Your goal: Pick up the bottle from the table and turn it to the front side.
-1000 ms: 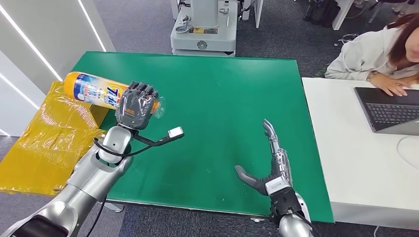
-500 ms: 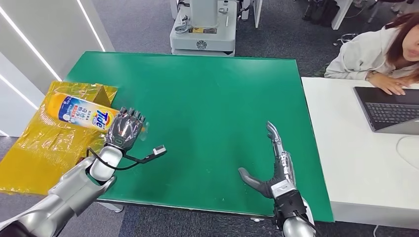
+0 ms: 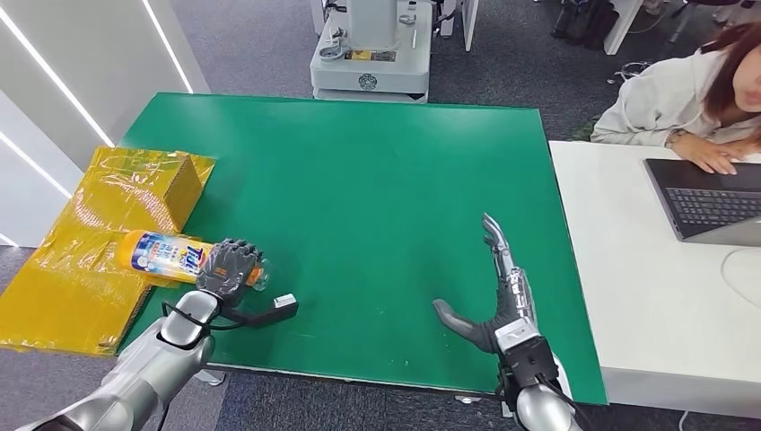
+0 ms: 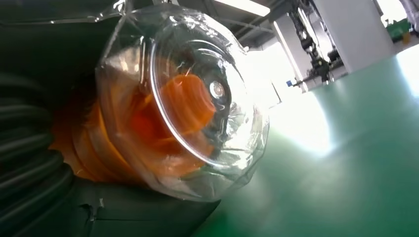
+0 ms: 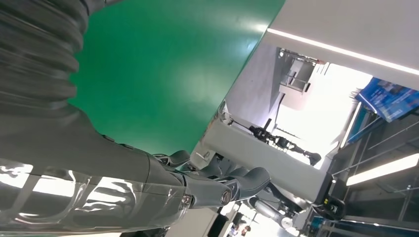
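Holding the bottle (image 3: 166, 255) in my left hand (image 3: 228, 267), I see it lies almost flat at the near left edge of the green bench (image 3: 377, 180), with its base out over the yellow bag (image 3: 81, 251) that covers a box beside the bench. The fingers are wrapped around the neck end, close to the clear cap (image 4: 197, 98); in the left wrist view this cap and the orange part under it sit against the palm. My right hand (image 3: 498, 301) is released, fingers stretched out, high over the bench near the right front corner and well apart from the bottle.

I judge the bottle as a full plastic detergent bottle, so rather heavy, and most weight is far from my grip. The glossy label looks slippery, and the plastic wall may give a little under pressure. The clear cap seems thin, so I would not squeeze it. For turning the label to the front, a hold nearer the middle of the body seems safer to me. With the present grip the long end could swing or slip when I rotate the wrist.
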Tool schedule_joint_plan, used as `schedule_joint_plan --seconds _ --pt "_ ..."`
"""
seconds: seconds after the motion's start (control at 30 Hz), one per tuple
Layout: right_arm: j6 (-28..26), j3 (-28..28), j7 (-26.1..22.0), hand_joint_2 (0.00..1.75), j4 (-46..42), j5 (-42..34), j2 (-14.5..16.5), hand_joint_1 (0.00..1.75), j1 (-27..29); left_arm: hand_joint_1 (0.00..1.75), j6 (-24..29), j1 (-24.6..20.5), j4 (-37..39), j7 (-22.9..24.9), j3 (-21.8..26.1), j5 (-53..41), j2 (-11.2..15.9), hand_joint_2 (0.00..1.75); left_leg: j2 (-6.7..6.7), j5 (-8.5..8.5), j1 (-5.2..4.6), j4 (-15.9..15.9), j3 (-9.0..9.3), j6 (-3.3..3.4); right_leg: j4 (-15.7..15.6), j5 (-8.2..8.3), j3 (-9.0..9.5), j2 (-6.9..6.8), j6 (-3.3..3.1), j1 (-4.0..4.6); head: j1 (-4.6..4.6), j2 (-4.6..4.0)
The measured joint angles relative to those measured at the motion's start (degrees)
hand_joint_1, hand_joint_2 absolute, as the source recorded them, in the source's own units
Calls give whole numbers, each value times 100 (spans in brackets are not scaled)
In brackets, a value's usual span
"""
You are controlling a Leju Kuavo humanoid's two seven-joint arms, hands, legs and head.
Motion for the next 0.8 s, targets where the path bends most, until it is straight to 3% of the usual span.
schedule_joint_plan --seconds 0.3,0.43,0.8 --pt "119 101 0 175 157 -10 2 0 -228 175 81 -208 610 -116 701 126 -354 175 -1 1 2 -1 3 -2 2 0 2 -3 -1 0 0 0" --pt "130 134 0 175 227 -10 5 0 -275 0 16 -319 810 -86 838 57 -395 175 -2 2 2 -2 4 -3 5 1 2 -4 -2 0 0 1" --pt "162 141 43 175 257 -1 38 0 -207 0 132 -512 1124 -146 1206 131 -558 175 -1 2 1 -2 9 -4 6 0 6 -3 -2 0 0 0"
